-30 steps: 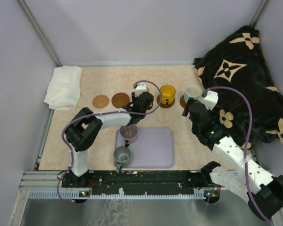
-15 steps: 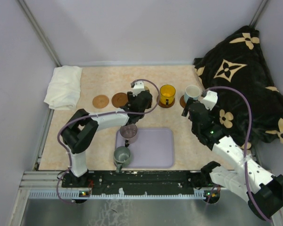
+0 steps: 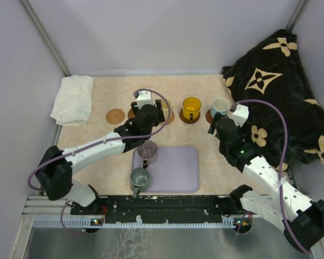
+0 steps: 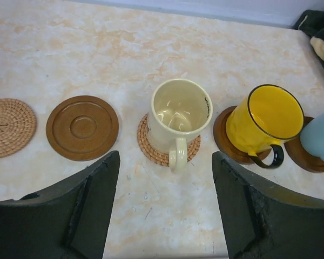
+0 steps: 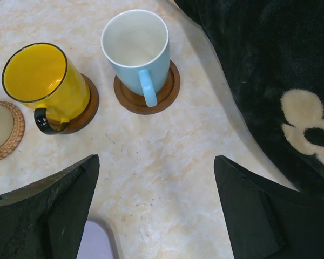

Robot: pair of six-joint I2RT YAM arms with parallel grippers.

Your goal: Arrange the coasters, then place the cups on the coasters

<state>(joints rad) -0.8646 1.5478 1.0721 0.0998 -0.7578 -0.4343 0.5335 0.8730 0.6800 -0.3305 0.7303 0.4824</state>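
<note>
Grn cup + purple cup at left edge of tray, near the bases. L end effector spread, holding nothing, just short of cream cup on woven coaster. R end effector spread, empty. Yellow cup and blue cup each on a dark coaster. Left of cream cup: bare brown coaster, bare woven coaster.

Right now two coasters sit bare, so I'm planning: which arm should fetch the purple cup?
Left: the left fingers are nearer the purple cup on the tray; the right fingers sit by the blue cup.
</note>
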